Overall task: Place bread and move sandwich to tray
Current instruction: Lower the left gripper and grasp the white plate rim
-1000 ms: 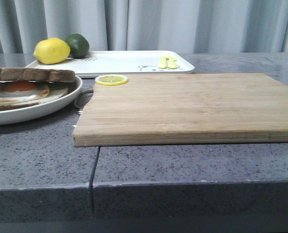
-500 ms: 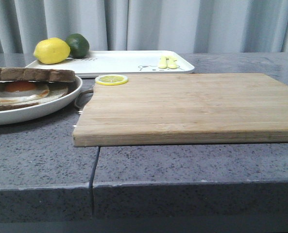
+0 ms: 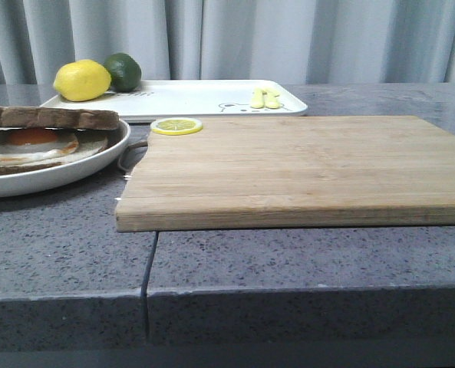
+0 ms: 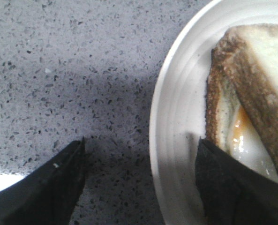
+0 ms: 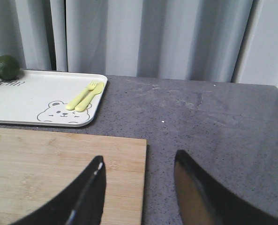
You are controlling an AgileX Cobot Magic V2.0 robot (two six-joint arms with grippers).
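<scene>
Bread (image 3: 49,117) is already down, sitting as the top slice over the fried egg, so step one looks done, and the sandwich (image 3: 35,142) w/ its round white plate sits at the table's left edge, nearer the front than the tray. Step two hasn't happened: tray (image 3: 189,98) sits well apart from it at the back of the table, left of centre, carrying a lemon (image 3: 81,80), an avocado (image 3: 123,70) and a small yellow fork-and-spoon set (image 3: 265,98), w/ bare white in the middle where the plate could land. Left claw (image 4: 139,187) is spread wide and straddling the plate rim, one finger over bare table, the other inside the plate right by the crust, not closed on anything yet; my read is it's lined up to pinch the rim. Right claw (image 5: 139,187) hangs wide apart too, empty, over the right edge of the wooden board (image 3: 288,165), nothing between its fingers. Lemon slice (image 3: 176,126) lies at the board's back-left corner. Table (image 3: 304,253) is grey speckled stone, w/ a seam running front to back near the middle, looks hard and slick, so a plate could skid if nudged. Behind it all, pale grey curtains (image 3: 288,38) in folds close off the room; nothing else visible back there.
</scene>
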